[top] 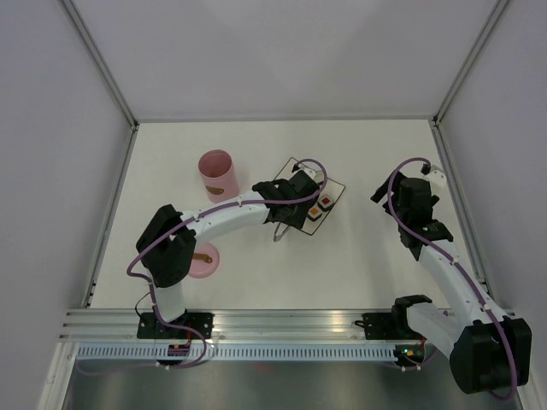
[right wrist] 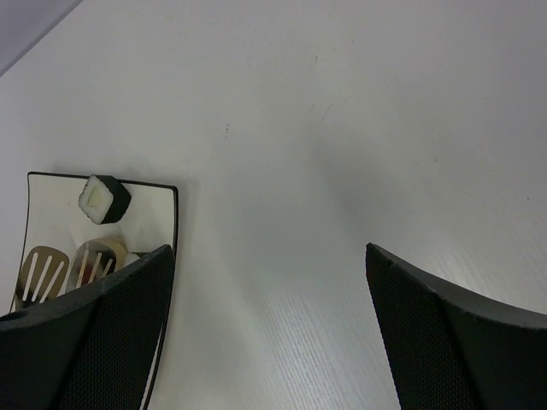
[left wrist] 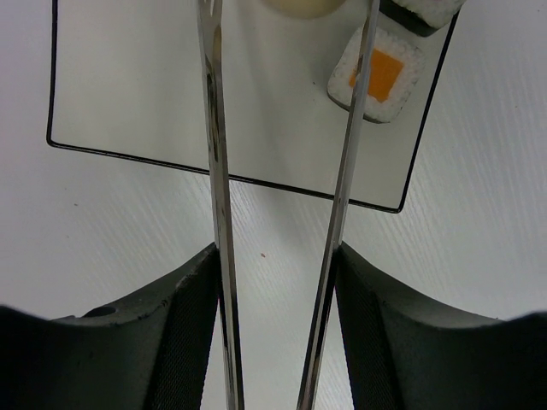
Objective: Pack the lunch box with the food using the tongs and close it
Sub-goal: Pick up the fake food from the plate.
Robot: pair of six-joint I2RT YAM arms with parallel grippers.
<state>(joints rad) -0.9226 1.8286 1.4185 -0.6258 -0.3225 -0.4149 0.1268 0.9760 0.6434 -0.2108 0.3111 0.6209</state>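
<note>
Starting at the left of the overhead view, the pink lid [top: 205,265] lies flat on the desk [top: 359,282] with its brown handle up, partly covered by the left arm's elbow. Farther back and a little to the right, the lunch box [top: 217,175] stands upright and uncovered, well apart from its lid.

From there the left arm arcs right toward the plate [top: 337,190]. The left end effector [left wrist: 275,252] is clenched on the tongs [left wrist: 215,171]. Its two dark fingers [left wrist: 184,325] press against the outer sides of the two metal arms, which run forward over the plate's near edge. At the top of the left wrist view the arms pass on either side of a beige ball [left wrist: 301,5]. Whether they touch it cannot be told. Just right of the right-hand arm an orange-centred roll [left wrist: 376,75] lies on the plate, with a second roll [left wrist: 425,10] just behind it.

In the right wrist view the tongs' slotted tips sit over the plate, and a green-centred roll [right wrist: 104,198] rests near its far edge.

At the far right, the right end effector [right wrist: 269,252] hangs over bare desk, well apart from the plate. It is released, with nothing between its fingers.
</note>
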